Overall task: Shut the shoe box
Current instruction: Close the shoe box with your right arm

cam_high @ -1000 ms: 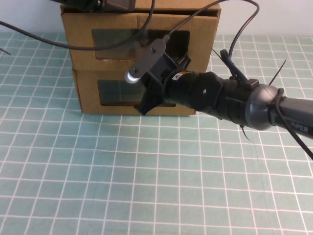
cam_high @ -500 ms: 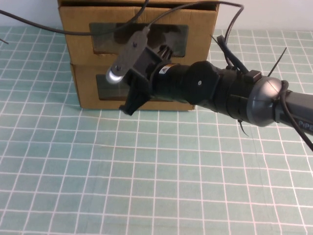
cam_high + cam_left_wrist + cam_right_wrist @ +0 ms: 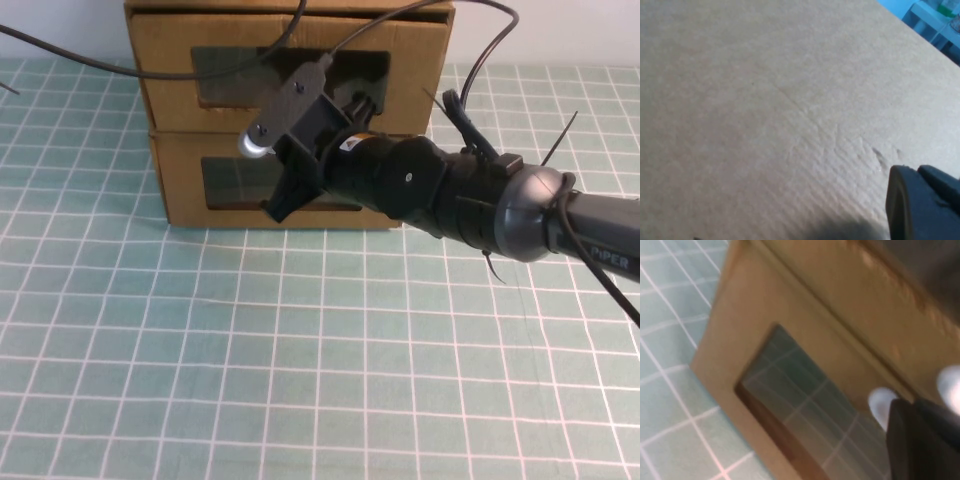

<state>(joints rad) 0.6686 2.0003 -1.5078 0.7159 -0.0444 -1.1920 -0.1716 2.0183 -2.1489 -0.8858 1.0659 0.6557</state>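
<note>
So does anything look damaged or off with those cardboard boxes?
Only minor wear. The cardboard panel close under the left gripper shows a faint crease and small dents. The right gripper is at the stacked boxes' fronts, beside the lower box window. Nothing else stands out.

Left tool (image 3: 922, 202) over plain cardboard surface (image 3: 765, 110)

Matt cardboard, glossy plastic

The shoe box (image 3: 185, 190) is showing matt brown cardboard with a shiny clear-plastic window (image 3: 235, 182); the upper box (image 3: 765, 100) is looking faintly ribbed; the right claw (image 3: 345, 135) is wearing smooth black plastic; the desk (image 3: 250, 360) is lying under a smooth green mat.
</note>
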